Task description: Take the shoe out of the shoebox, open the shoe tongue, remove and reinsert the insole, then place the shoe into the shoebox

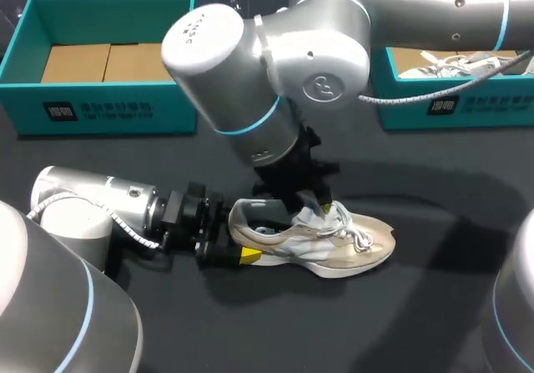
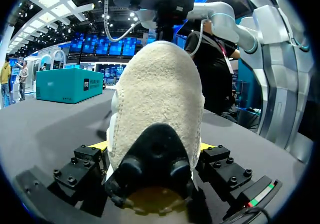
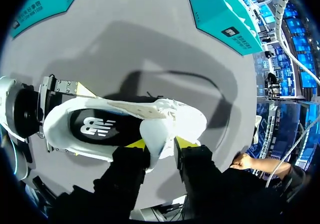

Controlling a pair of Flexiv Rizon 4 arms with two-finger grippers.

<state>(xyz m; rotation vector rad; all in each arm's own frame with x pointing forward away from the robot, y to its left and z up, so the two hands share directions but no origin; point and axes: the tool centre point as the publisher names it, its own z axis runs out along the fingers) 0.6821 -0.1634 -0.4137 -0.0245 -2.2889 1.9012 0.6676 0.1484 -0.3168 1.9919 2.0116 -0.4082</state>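
Head: shoe (image 1: 325, 244) lies mid-table, heel left, toe right; my left gripper (image 1: 238, 239) clamps it from the left, right gripper (image 1: 321, 208) stands over its middle | Left wrist: heel (image 2: 157, 98) squeezed between both fingers | Right wrist: fingers are parted around the tongue (image 3: 157, 134); insole (image 3: 95, 126) lies toward the heel, nearer my left arm.

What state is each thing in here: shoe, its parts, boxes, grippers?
Shoe: out of the box, on its sole on the table.
Tongue: pulled up, between parted fingers.
Insole: inside the shoe.
Left box: open, no shoe visible in it.
Right box: open, second shoe inside.
Left gripper: shut on the shoe's heel.
Right gripper: opening around the tongue.
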